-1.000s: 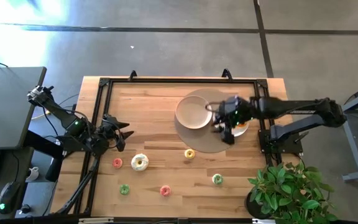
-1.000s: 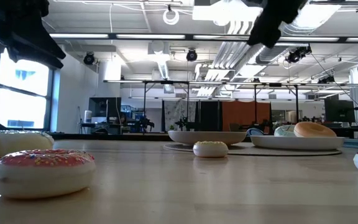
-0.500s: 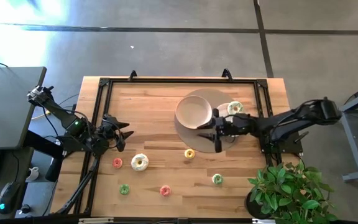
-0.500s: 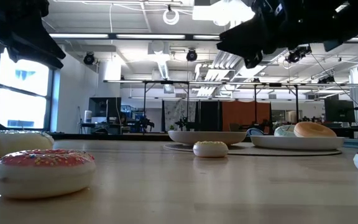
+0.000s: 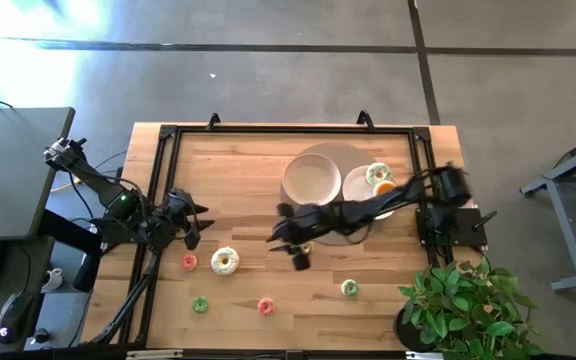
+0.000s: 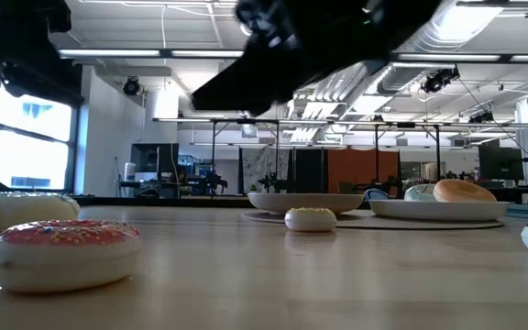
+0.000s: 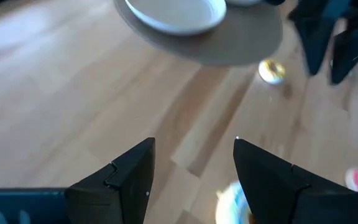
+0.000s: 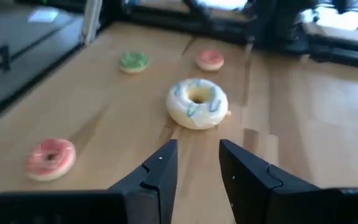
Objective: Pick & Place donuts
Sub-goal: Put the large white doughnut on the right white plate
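Observation:
Several small donuts lie flat on the wooden table: a white one (image 5: 225, 261) (image 8: 197, 102), a pink-red one (image 5: 188, 262), a green one (image 5: 200, 304), a red one (image 5: 265, 306) and a green-white one (image 5: 349, 288). A yellow one (image 7: 271, 70) lies by the mat's near-left edge. Two more donuts (image 5: 379, 179) sit on the white plate (image 5: 356, 186). My right gripper (image 5: 289, 237) (image 8: 197, 167) is open and empty, stretched out left of the plates, with the white donut ahead of it. My left gripper (image 5: 192, 222) (image 7: 192, 158) waits open at the table's left.
The beige plate (image 5: 312, 178) and the white plate rest on a round tan mat (image 5: 340, 230) at the table's far right. A black frame (image 5: 158, 180) runs along the table's edges. A potted plant (image 5: 463, 305) stands off the near right corner.
My right arm has swung fast from above the white plate toward the table's left and near side. It now reaches out past the mat to the yellow donut's place. The donuts and plates have stayed put.

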Robot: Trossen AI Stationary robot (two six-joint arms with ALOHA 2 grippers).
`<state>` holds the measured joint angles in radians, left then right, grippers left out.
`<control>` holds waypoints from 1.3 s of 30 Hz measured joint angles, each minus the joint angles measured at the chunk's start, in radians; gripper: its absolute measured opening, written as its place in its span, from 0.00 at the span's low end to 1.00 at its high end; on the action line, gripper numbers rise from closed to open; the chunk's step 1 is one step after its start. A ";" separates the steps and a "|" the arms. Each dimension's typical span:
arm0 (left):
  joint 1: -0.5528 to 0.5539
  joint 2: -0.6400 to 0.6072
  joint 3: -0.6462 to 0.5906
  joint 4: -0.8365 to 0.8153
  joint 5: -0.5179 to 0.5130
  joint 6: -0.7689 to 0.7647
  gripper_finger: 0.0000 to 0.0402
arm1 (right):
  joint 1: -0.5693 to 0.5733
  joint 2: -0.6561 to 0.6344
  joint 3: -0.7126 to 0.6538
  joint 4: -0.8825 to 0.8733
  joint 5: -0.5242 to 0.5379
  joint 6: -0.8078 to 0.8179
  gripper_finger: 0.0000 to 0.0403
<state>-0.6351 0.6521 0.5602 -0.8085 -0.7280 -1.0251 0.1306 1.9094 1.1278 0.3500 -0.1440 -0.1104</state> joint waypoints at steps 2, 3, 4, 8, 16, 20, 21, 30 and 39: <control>0.000 0.000 0.000 0.000 0.038 0.000 0.53 | 0.002 0.077 0.082 -0.015 -0.034 -0.001 0.28; 0.000 0.000 0.000 0.001 0.057 0.000 0.53 | 0.002 0.112 0.122 -0.006 -0.057 0.000 0.28; 0.000 0.000 0.000 0.000 0.073 0.000 0.53 | 0.004 0.145 0.158 -0.007 -0.080 0.000 0.28; 0.000 0.000 0.000 -0.002 0.102 0.001 0.53 | 0.020 0.279 0.307 -0.016 -0.103 -0.024 0.28; 0.000 0.000 0.000 -0.001 0.056 0.002 0.53 | 0.043 0.473 0.580 -0.121 -0.105 -0.139 0.29; 0.000 0.000 0.000 -0.001 0.094 0.002 0.53 | 0.034 0.502 0.650 -0.160 -0.095 -0.160 0.30; 0.000 0.000 0.000 -0.002 0.100 0.002 0.53 | 0.031 0.502 0.656 -0.174 -0.096 -0.160 0.31; 0.000 0.000 0.000 -0.001 0.143 0.002 0.53 | 0.026 0.506 0.617 -0.172 -0.051 -0.174 0.36; 0.000 0.000 0.000 -0.001 0.147 0.002 0.53 | 0.026 0.532 0.608 -0.144 -0.034 -0.195 0.34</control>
<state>-0.6350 0.6518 0.5606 -0.8091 -0.5809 -1.0233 0.1566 2.4415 1.7359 0.2058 -0.1776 -0.3050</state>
